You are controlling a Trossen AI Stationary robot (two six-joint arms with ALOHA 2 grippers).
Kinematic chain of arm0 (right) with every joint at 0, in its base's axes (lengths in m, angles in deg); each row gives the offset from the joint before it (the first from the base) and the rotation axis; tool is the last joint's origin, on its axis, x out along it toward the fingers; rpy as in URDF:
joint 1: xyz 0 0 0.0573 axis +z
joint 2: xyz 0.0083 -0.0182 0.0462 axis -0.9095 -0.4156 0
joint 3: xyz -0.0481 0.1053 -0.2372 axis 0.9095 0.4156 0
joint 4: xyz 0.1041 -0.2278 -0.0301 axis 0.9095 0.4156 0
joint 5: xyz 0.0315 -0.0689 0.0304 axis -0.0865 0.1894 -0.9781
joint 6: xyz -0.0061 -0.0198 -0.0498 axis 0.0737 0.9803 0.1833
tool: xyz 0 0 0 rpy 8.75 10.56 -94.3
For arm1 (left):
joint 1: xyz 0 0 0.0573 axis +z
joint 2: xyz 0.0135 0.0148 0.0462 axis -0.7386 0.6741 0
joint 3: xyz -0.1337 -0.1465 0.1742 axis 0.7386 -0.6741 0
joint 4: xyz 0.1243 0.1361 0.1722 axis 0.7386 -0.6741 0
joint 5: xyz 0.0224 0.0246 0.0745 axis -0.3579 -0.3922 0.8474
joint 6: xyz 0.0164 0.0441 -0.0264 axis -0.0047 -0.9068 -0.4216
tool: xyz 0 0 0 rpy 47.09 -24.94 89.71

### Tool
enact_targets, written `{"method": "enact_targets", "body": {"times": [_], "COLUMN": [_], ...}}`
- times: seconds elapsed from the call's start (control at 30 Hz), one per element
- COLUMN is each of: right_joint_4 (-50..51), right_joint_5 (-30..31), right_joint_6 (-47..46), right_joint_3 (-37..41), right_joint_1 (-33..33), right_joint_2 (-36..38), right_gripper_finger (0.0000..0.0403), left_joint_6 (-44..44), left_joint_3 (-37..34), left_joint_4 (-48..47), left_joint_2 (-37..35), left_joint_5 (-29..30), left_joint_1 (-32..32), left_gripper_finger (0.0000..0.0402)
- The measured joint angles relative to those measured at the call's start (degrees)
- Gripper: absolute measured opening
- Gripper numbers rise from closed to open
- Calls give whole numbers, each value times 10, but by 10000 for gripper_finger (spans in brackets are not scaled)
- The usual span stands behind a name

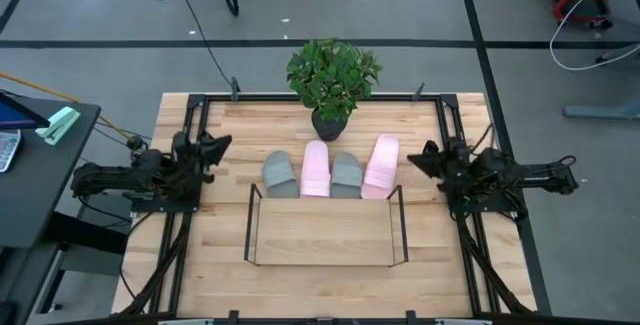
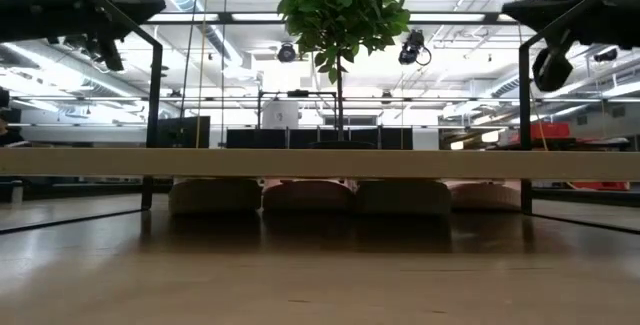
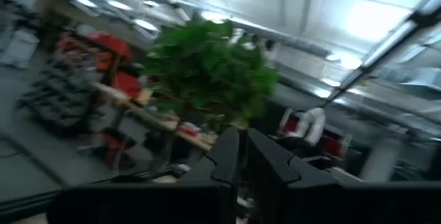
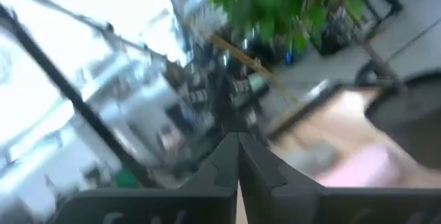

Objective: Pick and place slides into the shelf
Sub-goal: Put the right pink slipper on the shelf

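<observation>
The low rectangular shelf (image 1: 325, 233), a thin black wire frame around a light wood board, stands at the near middle of the pale wooden table (image 1: 200, 285). Just behind it four slides lie side by side: a grey slide (image 1: 280, 174), a pale pink slide (image 1: 316, 169), a second grey slide (image 1: 346, 175) and a second pale pink slide (image 1: 381, 165), toes tucked under the shelf's far rail. The left gripper (image 1: 218, 148) hangs above the table's left edge, the right gripper (image 1: 420, 156) above its right edge, each with fingers pressed together, holding nothing. Farther back stands a leafy green plant in a dark pot (image 1: 332, 75).
</observation>
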Motion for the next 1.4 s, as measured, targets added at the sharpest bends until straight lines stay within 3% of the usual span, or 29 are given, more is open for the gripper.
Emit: {"method": "enact_targets", "body": {"times": [0.13, 0.27, 0.47, 0.67, 1.03, 1.2, 1.4], "right_joint_4": [-15, 7, 237, 370, 588, 650, 651], "right_joint_5": [90, 132, 146, 125, 79, -16, -111], "right_joint_6": [67, 103, 55, 34, 25, 40, 117], "right_joint_3": [-28, -72, -186, -299, -471, -509, -509], "right_joint_1": [0, 0, 0, 0, -9, -70, -175], "right_joint_2": [-1, -2, -15, -97, -353, -456, -546], "right_gripper_finger": [14, 14, 14, 35, 147, 186, 217], "left_joint_6": [5, -10, -29, -29, -29, -25, -27], "left_joint_3": [33, 79, 165, 261, 426, 483, 506], "left_joint_4": [5, 2, -72, -196, -408, -512, -585], "left_joint_2": [19, 78, 203, 324, 455, 495, 533], "left_joint_5": [4, 4, 4, 4, -32, -66, -88], "left_joint_1": [0, 0, 0, 0, 34, 70, 110], "left_gripper_finger": [23, 21, 20, 18, 44, 59, 97]}}
